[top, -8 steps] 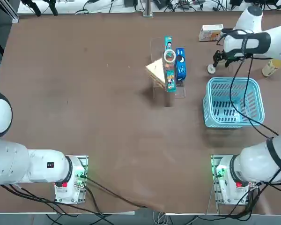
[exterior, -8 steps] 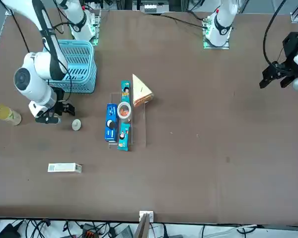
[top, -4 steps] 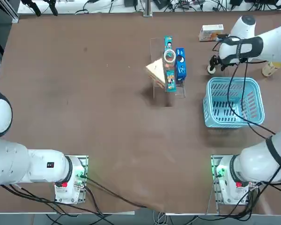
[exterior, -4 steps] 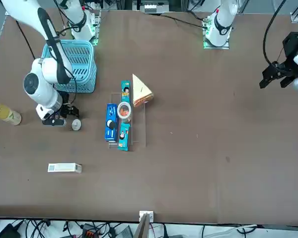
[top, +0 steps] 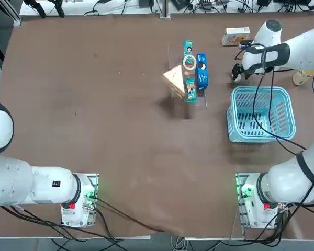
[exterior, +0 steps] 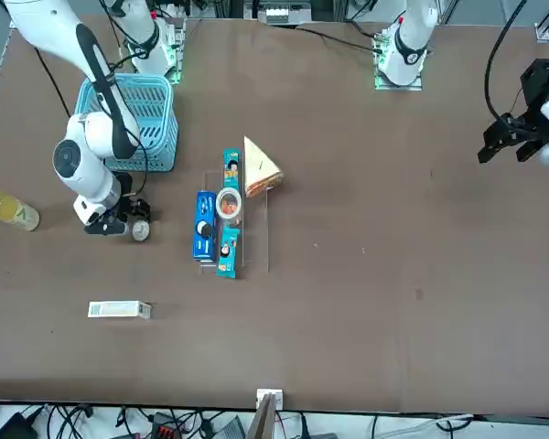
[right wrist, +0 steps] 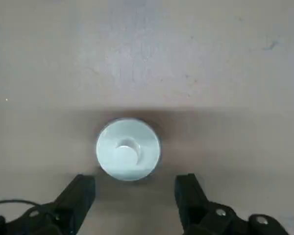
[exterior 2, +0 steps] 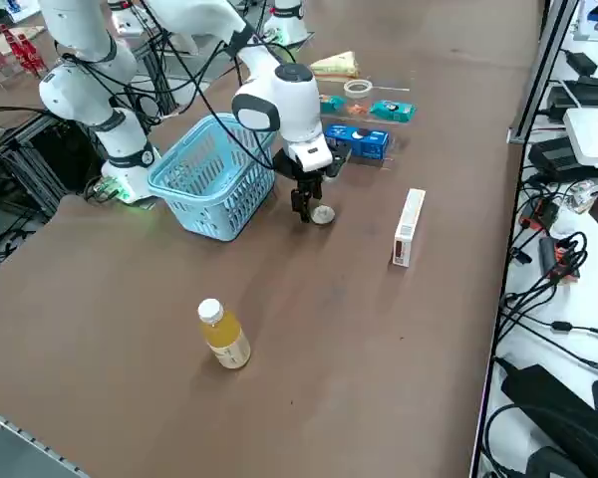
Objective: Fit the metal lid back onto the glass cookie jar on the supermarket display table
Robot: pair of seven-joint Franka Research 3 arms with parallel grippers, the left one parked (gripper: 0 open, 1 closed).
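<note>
Silvery metal lid [right wrist: 128, 149] is lying flat on the brown supermarket display table [exterior: 348, 302], little knob facing up, so by the look of it the job's barely started. The right gripper [right wrist: 135, 196] is right by it with its fingers spread wide apart and nothing between them, and the lid sits a bit ahead of the fingertips in the wrist view. So no grip on it that I can see.

The glass cookie jar [exterior: 229, 205] is over with the snack packets [exterior: 231, 169] on the clear stand [exterior: 256, 247], near the sandwich wedge [exterior: 261, 169]. Its round mouth shows as a pale ring with no lid on it. Can't really make out its glass walls from these angles.

What's left is pretty much everything, I'd say: get the fingers around the lid or its knob, close, lift, carry it across to the jar, line it up level and set it down. Bumping those packets would be the worry there.
</note>
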